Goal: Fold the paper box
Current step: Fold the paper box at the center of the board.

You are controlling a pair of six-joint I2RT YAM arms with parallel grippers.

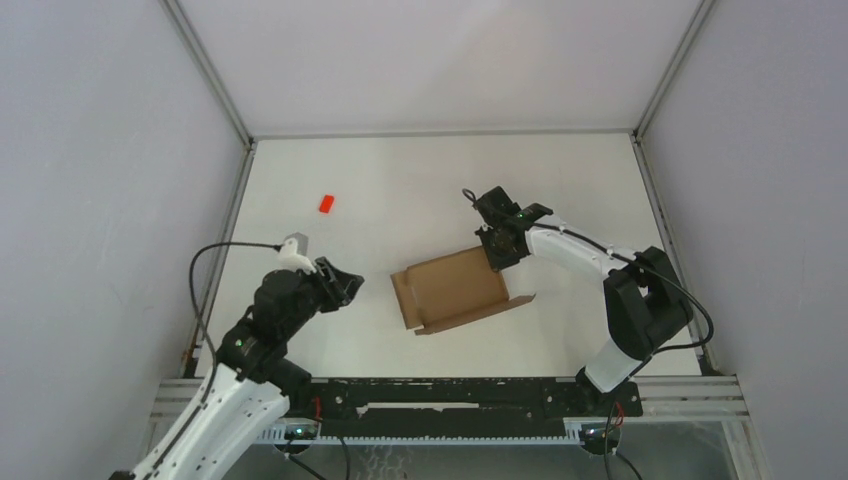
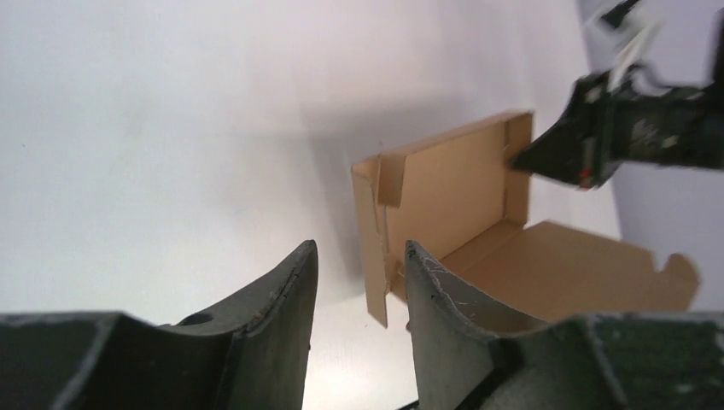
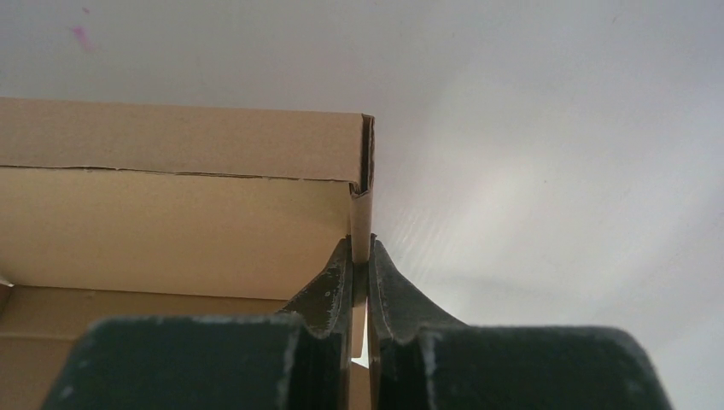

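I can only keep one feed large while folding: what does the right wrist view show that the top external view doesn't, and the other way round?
Right wrist only: the right gripper pinching the paper box's upright side wall edge-on, near its corner. Top external only: the left gripper, open and apart from the box, and the unfolded flap standing up on the near side. Both: the brown box with the right gripper at its far right corner.

Left gripper (image 2: 360,254), jaws parted, faces the paper box (image 2: 452,184).
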